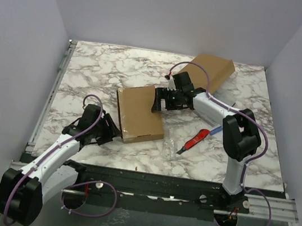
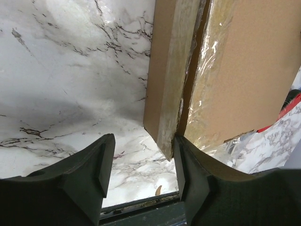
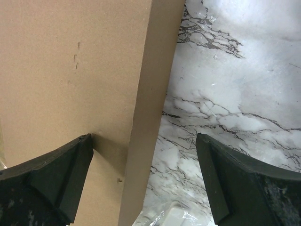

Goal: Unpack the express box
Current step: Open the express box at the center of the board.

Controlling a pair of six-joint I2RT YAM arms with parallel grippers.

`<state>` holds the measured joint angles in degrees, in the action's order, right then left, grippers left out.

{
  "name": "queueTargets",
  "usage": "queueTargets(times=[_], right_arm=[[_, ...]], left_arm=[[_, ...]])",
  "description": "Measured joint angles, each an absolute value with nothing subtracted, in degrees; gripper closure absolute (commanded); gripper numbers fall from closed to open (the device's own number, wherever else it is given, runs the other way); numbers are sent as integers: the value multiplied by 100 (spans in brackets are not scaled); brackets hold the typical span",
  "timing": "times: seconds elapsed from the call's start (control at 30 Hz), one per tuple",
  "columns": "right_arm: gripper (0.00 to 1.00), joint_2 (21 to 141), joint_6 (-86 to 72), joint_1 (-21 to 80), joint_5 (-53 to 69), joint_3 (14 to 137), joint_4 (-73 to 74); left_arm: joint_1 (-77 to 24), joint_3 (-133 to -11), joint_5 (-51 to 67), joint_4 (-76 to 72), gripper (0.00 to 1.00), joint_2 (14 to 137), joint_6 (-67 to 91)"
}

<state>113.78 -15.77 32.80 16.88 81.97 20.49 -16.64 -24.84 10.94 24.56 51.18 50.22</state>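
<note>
Progress looks early to middling: the express box (image 1: 139,114) lies flat in the middle of the worktop (image 1: 100,71), and nothing can be seen lifted out of it. The left hand (image 1: 109,131) is at the box's near left corner, its fingers spread with the corner between them. 1 finger touches the cardboard, but it is not clamped on anything. The right hand (image 1: 160,99) is wide open across the box's right edge, 1 finger over the top face and the other over bare marble, gripping nothing. The left wrist view shows a dark seam (image 2: 188,84) between the side wall and the top panel under shiny tape, so the lid may be parted there. Whether the tape is fully cut cannot be told. A red and blue cutter (image 1: 194,140) and a clear plastic bag (image 1: 169,147) lie near the box's right side. A second cardboard piece (image 1: 209,70) sits at the far right. Opening the lid and taking out the contents appear to remain.
</note>
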Motion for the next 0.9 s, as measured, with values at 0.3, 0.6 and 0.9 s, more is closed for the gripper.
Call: queueTargets(times=[0.3,0.6,0.9], right_arm=[[3,11443,-1568,3319,1511,8289,2093],[3,11603,-1566,3343,1133,8521,2062],[2,11668,-1396,3315,923,8584,1944]], left_arm=[[-1741,-2611,932,2434,49,5616,5037],[-1844,-2832,620,2414,61,5933,5251],[-1640,-2735,340,2335,71,6200,5489]])
